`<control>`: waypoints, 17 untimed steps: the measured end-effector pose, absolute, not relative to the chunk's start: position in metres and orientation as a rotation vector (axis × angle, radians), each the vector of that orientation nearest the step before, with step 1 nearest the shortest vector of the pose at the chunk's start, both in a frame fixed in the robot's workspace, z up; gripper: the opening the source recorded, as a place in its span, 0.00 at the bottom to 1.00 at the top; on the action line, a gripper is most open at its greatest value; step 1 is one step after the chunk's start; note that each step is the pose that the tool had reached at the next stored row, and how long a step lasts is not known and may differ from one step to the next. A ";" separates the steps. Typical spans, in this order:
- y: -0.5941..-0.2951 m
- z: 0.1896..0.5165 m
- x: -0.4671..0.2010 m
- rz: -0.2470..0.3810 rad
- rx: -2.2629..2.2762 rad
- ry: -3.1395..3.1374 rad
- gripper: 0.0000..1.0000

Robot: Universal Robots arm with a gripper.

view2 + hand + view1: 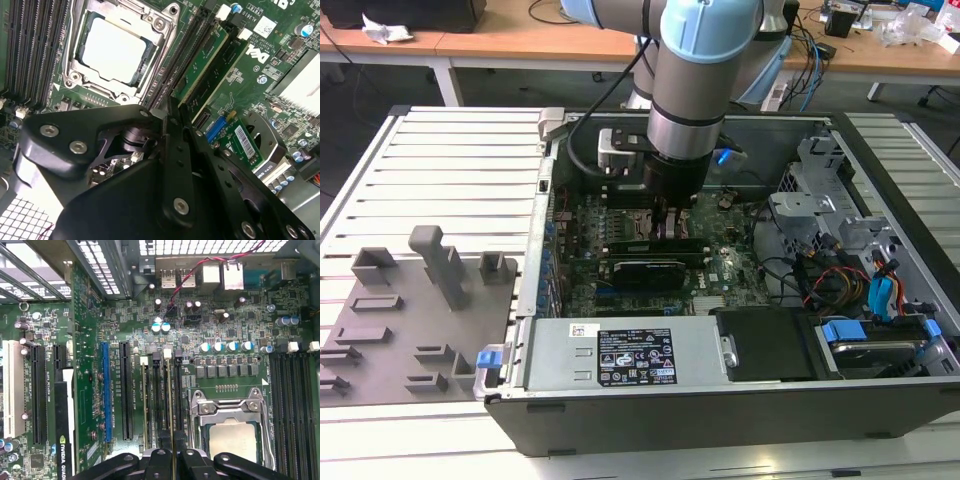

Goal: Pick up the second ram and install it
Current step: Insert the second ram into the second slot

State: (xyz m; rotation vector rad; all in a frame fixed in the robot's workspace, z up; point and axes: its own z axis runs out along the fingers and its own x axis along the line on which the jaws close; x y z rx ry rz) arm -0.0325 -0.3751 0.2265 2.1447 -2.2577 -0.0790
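The second ram point(170, 405) stands edge-on in a memory slot beside the processor socket point(232, 435), and it runs down between my black fingers. My gripper point(173, 460) is shut on its middle. In the second wrist view the same green stick point(202, 62) leads up from my gripper point(172, 112). In the exterior view my gripper point(665, 222) reaches down into the open computer case, right above the memory slots on the green motherboard point(720, 270).
Another green stick point(145, 405) sits in a slot two rows over. A black graphics card point(645, 270) lies just in front of the slots. Drive cages and cable bundles point(840, 270) crowd the case's right side. A grey parts tray point(410, 320) lies outside on the exterior view's left.
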 end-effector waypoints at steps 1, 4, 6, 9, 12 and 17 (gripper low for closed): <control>-0.375 0.227 -0.033 -0.080 2.145 -2.258 0.13; -0.375 0.226 -0.033 -0.083 2.146 -2.259 0.13; -0.376 0.225 -0.033 -0.084 2.147 -2.260 0.13; -0.376 0.222 -0.033 -0.085 2.147 -2.260 0.13; -0.376 0.222 -0.033 -0.085 2.147 -2.260 0.13; -0.376 0.228 -0.033 -0.085 2.147 -2.260 0.21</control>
